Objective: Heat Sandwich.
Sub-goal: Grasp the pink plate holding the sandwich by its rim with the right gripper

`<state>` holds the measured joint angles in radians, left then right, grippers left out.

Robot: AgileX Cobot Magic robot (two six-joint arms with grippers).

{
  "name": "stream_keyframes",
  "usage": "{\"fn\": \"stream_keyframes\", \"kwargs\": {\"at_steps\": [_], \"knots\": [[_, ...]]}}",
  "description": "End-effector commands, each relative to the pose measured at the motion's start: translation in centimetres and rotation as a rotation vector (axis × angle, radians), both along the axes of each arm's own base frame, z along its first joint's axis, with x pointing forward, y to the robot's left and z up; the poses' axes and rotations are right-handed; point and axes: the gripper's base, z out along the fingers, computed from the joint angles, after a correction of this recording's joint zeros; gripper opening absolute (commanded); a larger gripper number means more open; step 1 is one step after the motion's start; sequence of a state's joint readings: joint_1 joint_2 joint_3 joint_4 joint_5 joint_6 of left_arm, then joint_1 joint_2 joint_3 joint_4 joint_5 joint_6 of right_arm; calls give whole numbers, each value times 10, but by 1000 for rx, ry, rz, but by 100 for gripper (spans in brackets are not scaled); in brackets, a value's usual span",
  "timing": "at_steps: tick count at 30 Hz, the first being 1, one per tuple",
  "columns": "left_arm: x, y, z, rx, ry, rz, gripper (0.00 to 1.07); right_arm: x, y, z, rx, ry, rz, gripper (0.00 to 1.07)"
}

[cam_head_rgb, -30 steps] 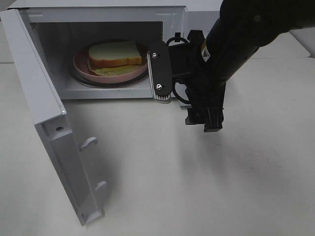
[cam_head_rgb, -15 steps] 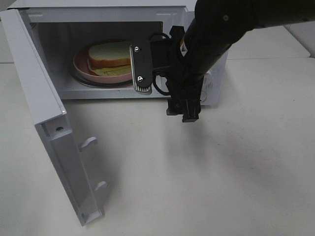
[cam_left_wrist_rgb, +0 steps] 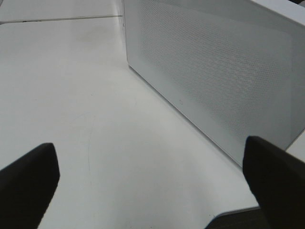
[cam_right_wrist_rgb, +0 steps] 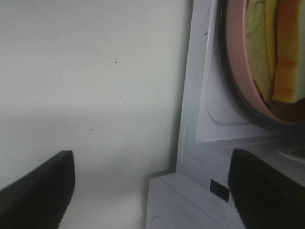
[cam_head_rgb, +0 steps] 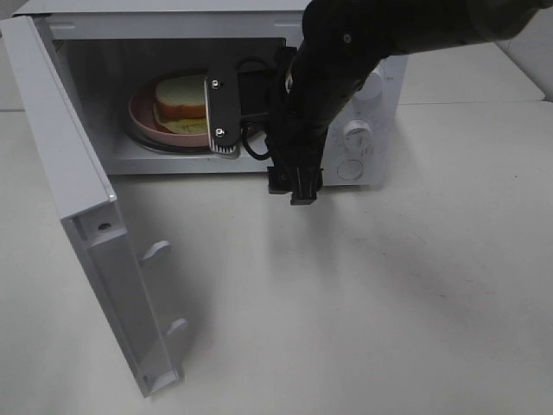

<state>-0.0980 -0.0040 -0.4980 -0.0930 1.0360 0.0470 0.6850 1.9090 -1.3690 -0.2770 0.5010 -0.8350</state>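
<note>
Right gripper [cam_head_rgb: 230,131] stands at the mouth of the open microwave [cam_head_rgb: 367,82]. Its wrist view shows both jaws wide apart and empty. Inside, the sandwich [cam_head_rgb: 183,93] lies on a pink plate [cam_head_rgb: 138,114]. Only the left wrist view shows the left gripper [cam_left_wrist_rgb: 152,186], wide open and empty beside the microwave door [cam_left_wrist_rgb: 224,76].

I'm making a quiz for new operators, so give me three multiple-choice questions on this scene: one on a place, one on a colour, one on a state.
1. Where is the white-bread sandwich with yellow-green filling?
A. in a basket
B. inside the white microwave oven
C. on top of the oven

2. What colour is the round plate under it?
A. pink
B. blue
C. black

3. How is the oven's door?
A. shut
B. swung open
C. removed

Answers: B, it lies in the cavity; A, a pink rim shows beside the bread; B, the door stands out from the front.
</note>
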Motion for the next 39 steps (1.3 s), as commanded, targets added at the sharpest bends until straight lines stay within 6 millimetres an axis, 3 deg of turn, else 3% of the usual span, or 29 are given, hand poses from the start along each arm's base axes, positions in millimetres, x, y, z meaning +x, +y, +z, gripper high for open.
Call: {"fn": "stream_keyframes", "kwargs": {"at_steps": [1, 27, 39], "knots": [[-3, 0, -1, -9, -25, 4, 103, 8, 8, -3, 2, -8, 12, 83], [-3, 0, -1, -9, -25, 4, 103, 67, 58, -39, 58, -41, 1, 80], [-3, 0, -1, -9, -25, 4, 103, 82, 70, -51, 47, -46, 4, 79]]}}
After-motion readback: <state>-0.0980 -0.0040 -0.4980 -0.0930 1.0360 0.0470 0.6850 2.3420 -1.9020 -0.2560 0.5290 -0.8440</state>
